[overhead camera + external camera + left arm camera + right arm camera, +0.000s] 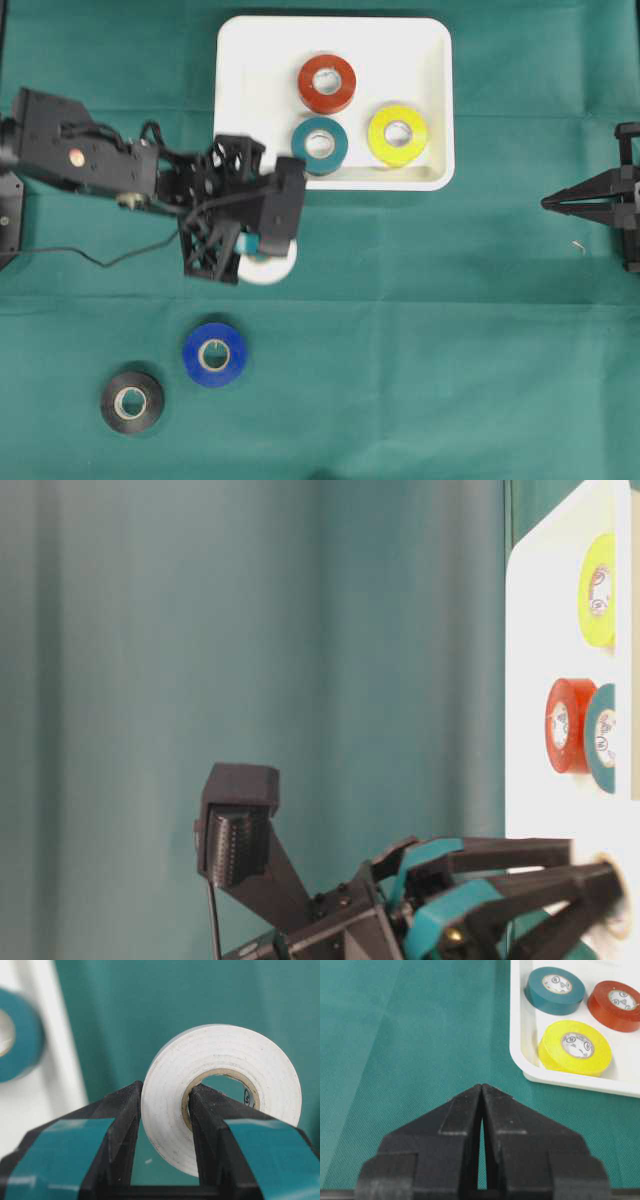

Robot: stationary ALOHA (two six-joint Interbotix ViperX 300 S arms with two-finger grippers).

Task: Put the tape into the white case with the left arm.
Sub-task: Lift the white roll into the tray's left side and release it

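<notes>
You have six tape rolls: one red [327, 84], one teal [320, 145], one yellow [397, 134], one white [268, 266], one blue [214, 354], one black [132, 402]. You have one white case [250, 60]. You have two tools: left [262, 243], right [550, 203].

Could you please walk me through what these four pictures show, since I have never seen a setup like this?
Two robot arms work over a green cloth. One picture looks down from above, one from table level, and two come from cameras on the wrists. The left gripper, with teal bands, is shut on a white tape roll, one finger through its hole. The right gripper rests shut and empty at the side. The white case already holds a red roll, a teal roll and a yellow roll. A blue roll and a black roll lie on the cloth.
</notes>
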